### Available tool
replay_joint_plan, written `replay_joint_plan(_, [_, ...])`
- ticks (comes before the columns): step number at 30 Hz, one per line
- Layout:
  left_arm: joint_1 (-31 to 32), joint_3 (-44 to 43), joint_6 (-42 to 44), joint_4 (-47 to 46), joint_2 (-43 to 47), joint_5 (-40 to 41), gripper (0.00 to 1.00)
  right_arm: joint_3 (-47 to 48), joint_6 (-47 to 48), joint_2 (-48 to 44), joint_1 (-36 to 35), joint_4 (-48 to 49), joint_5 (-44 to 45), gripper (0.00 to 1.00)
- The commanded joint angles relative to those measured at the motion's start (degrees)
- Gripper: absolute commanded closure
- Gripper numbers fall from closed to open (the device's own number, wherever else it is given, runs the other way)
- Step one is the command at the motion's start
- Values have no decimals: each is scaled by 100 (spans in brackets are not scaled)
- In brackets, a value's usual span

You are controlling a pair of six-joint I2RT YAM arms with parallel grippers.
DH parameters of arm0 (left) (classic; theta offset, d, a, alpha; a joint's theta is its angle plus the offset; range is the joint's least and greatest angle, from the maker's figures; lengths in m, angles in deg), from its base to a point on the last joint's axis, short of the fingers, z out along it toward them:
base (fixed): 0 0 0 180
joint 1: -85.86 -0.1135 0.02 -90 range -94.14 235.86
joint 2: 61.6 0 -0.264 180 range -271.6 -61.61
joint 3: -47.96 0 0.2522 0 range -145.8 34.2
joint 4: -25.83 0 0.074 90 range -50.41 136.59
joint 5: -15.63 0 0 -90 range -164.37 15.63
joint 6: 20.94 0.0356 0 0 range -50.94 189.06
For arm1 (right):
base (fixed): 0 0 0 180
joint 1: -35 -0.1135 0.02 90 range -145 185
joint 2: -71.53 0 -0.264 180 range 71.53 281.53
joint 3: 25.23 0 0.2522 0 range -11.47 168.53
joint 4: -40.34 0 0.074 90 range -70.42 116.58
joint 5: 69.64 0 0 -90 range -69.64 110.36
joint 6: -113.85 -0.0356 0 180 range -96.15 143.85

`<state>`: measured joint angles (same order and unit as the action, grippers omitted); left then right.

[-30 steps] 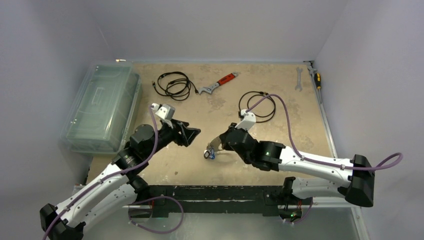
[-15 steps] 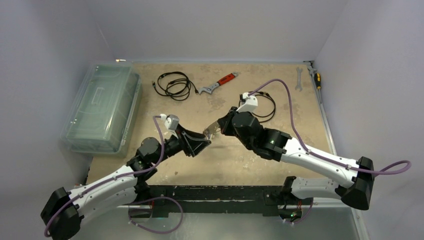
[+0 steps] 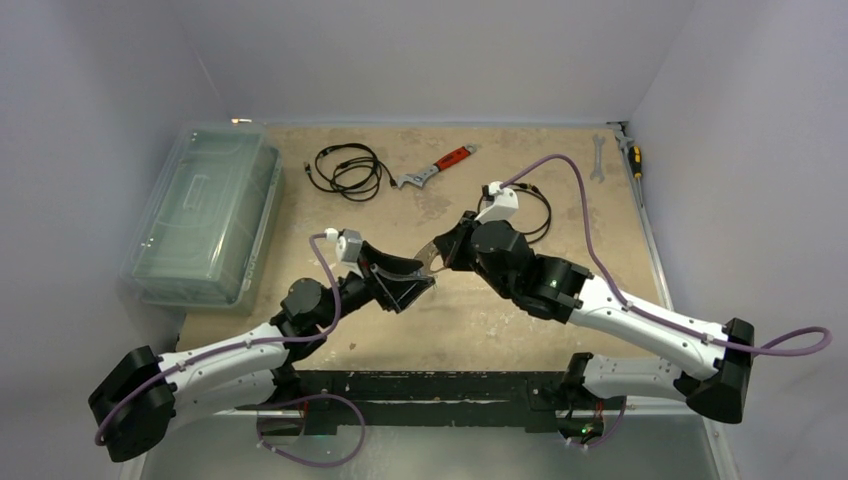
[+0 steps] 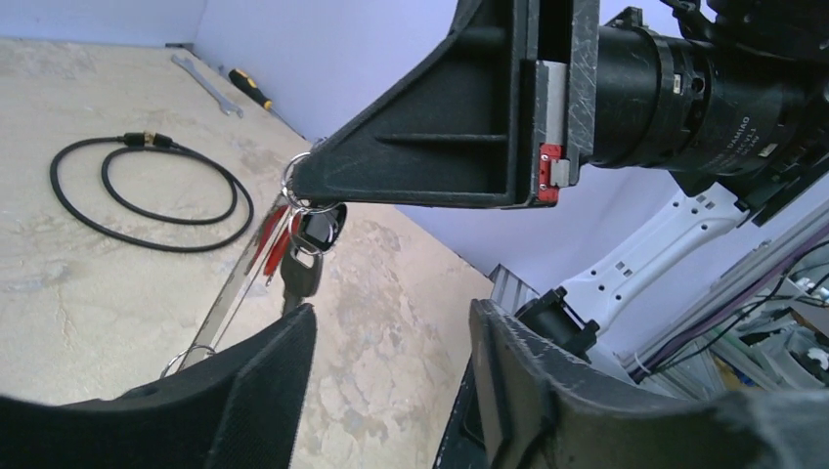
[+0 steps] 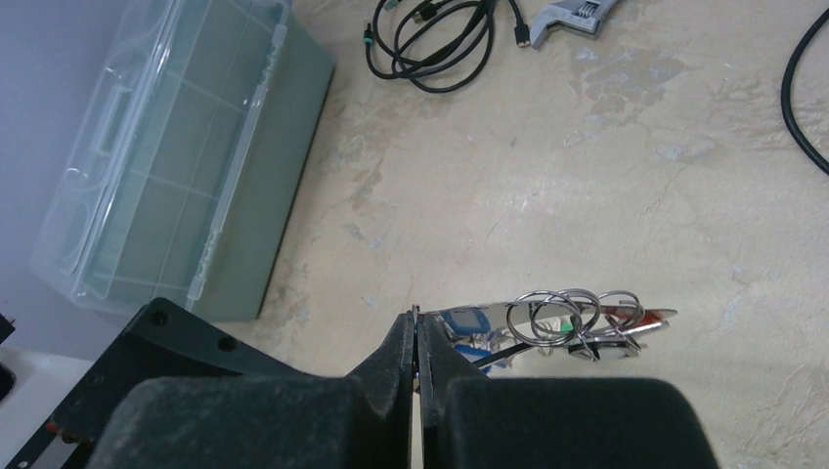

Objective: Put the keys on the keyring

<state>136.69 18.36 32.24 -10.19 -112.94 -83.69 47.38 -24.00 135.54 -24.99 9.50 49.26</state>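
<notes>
Right gripper (image 3: 432, 258) is hanging over mid desk (image 3: 500, 330), jaws pressed together and clamping the keyring (image 4: 290, 186) at the very tip. Keys (image 4: 305, 276) are dangling under the ring: one black-headed, some red bits, and a blue tag (image 5: 467, 322) showing in the right wrist view. A long silver strip (image 4: 230, 293) is hanging with them, and I cannot tell if its low end is touching the desk. Left gripper (image 3: 405, 285) is sitting just at 7 o'clock of the right one, jaws apart with nothing between them, aiming up at the bunch and not touching it.

Around the desk:
- Clear plastic box (image 3: 200, 215) is lying at 9 o'clock.
- Black cable coil (image 3: 345, 170) is at 11.
- Red-handled wrench (image 3: 440, 167) is at 12.
- Second cable loop (image 3: 530, 212) is at 1, partly behind the right arm.
- Spanner (image 3: 597, 158) and screwdriver (image 3: 633, 155) are at 2, by the wall.
</notes>
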Motion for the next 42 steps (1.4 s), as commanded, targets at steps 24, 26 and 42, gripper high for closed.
replay_joint_plan(24, [33,37,-933,-2236,-1284,564,50,54,-370,-297,22,98,-403,100])
replay_joint_plan(26, [33,26,-910,-2189,-1281,595,51,27,-397,-309,23,120,-458,100])
replay_joint_plan(42, [35,-192,-375,-1776,-1344,394,100,98,-461,-363,22,-33,-462,100])
